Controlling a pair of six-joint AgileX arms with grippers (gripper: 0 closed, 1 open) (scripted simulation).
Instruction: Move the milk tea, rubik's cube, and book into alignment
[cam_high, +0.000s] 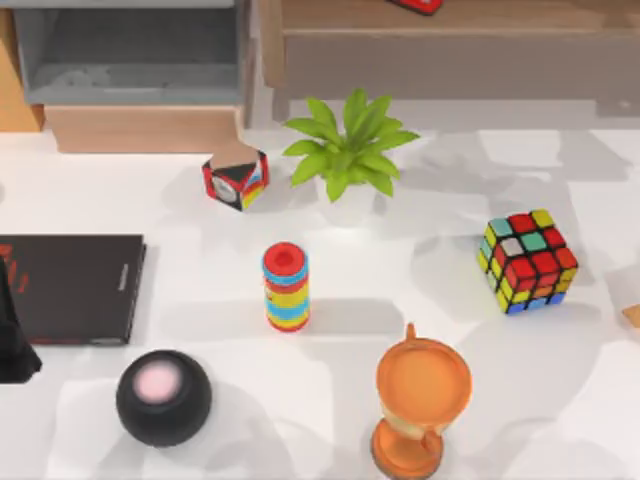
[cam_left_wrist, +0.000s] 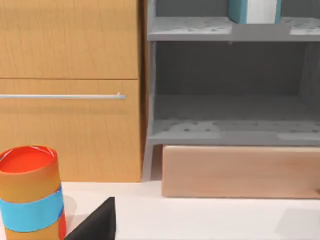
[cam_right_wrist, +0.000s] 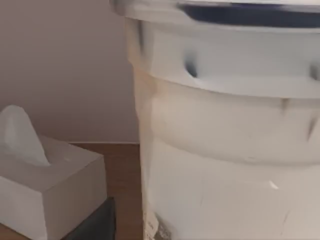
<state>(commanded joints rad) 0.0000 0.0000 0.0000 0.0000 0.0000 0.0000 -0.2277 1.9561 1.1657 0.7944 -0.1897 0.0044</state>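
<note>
The rubik's cube (cam_high: 527, 262) stands on the white table at the right, with nothing touching it. The book (cam_left_wrist: 252, 10), black with red lettering, lies flat at the table's left. A big white cup with a dark lid, the milk tea (cam_right_wrist: 225, 130), looms very close in the right wrist view. A dark part of my right gripper (cam_right_wrist: 94, 222) shows beside the cup's base. My left arm (cam_high: 14, 345) is a dark shape at the table's left edge, and its gripper (cam_left_wrist: 97, 224) is near a striped can (cam_left_wrist: 31, 192).
Another striped can (cam_high: 286, 287) stands mid-table. Around it are a green plant (cam_high: 347, 150), a small red-black-yellow box (cam_high: 236, 180), the black book with red lettering (cam_high: 70, 288), a black ball (cam_high: 163, 397) and an orange goblet (cam_high: 422, 400). A tissue box (cam_right_wrist: 45, 195) sits beside the cup.
</note>
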